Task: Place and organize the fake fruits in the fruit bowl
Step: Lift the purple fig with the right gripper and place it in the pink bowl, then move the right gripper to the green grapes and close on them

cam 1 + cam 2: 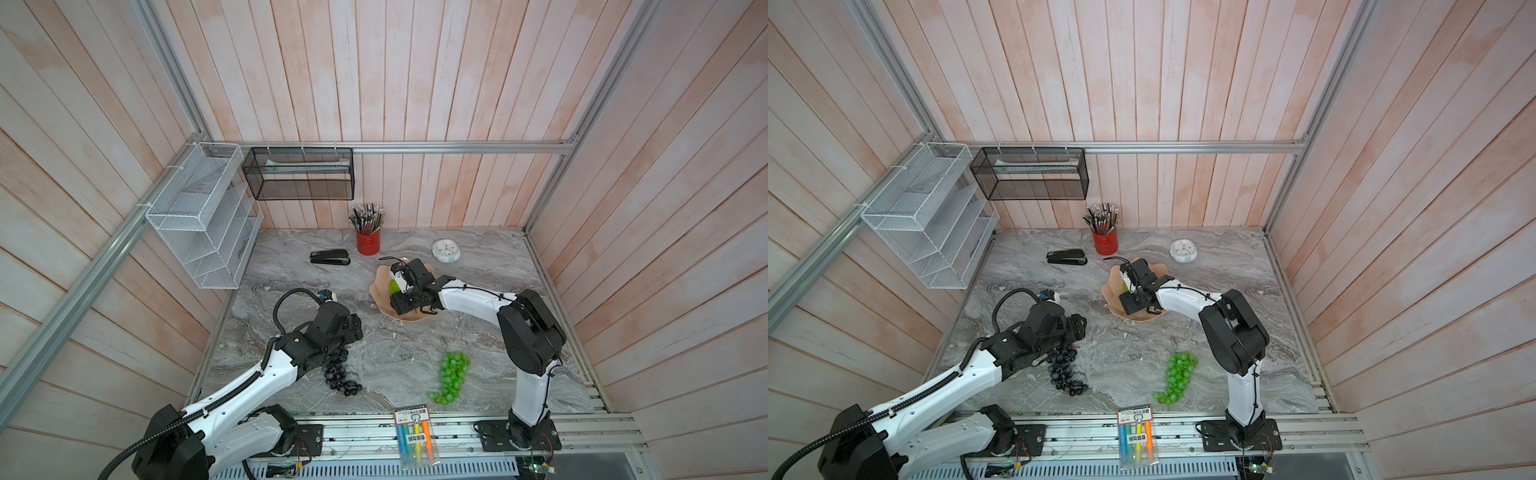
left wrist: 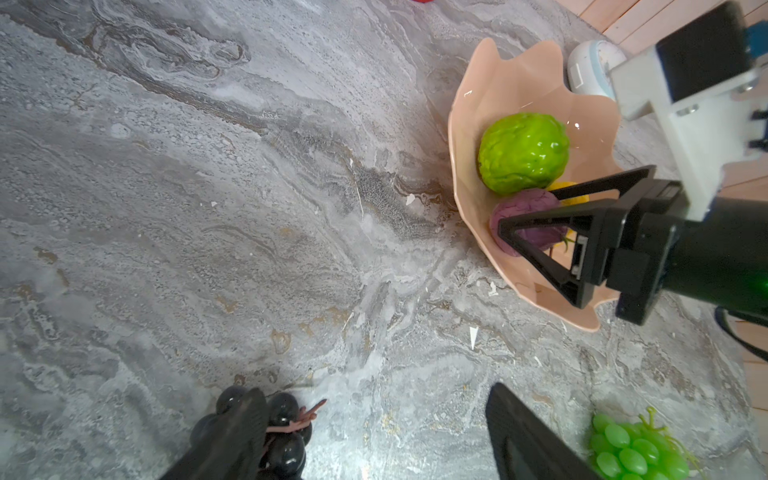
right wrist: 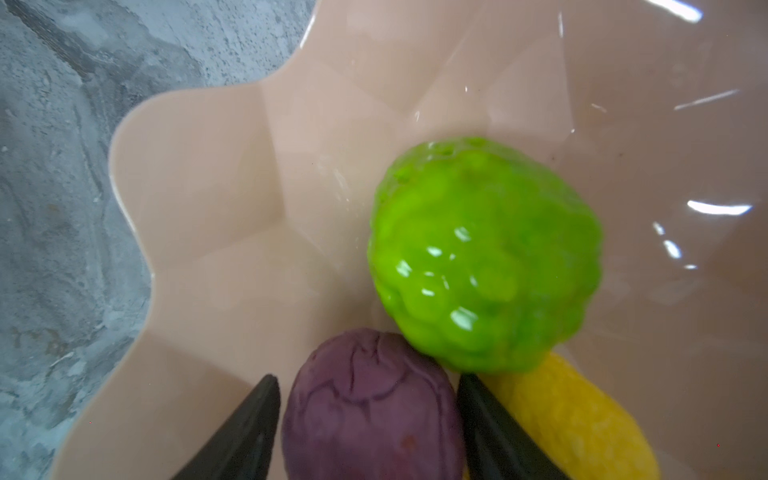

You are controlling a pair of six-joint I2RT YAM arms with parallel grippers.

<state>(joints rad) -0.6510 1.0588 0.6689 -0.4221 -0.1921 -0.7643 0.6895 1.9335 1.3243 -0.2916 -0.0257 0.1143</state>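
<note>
Fake fruits lie partly in the fruit bowl (image 1: 379, 291) and partly on the grey marbled table (image 1: 395, 349). The bowl, salmon-pink with a wavy rim, sits toward the far middle of the table, just near of the red pencil cup (image 1: 368, 242) and to the near left of the small white clock (image 1: 446, 250).

Three pieces are inside it and touch one another. These are the bumpy lime-green ball (image 3: 486, 257), the round purple fruit (image 3: 370, 407) and the yellow fruit (image 3: 573, 419).

The right gripper (image 3: 368, 378) reaches down into the bowl. Its two black fingers stand either side of the purple fruit, parted to about that fruit's width. Whether they press on it or stand just free of it cannot be told.

The dark grape bunch (image 1: 338, 372) lies on the table at the near left, under the left gripper (image 2: 374, 395). That gripper is spread wide, with one finger over the bunch's stem end and the other well apart from it, clamping nothing. The translucent green grape bunch (image 1: 451, 376) lies on the table at the near right, clear of both arms.

A packet of coloured markers (image 1: 415, 436) rests on the metal rail at the near edge. Its header card has red and black print, and a yellow marker carries dark characters. All of this is too small to read, as are the figures on the clock's dial.
</note>
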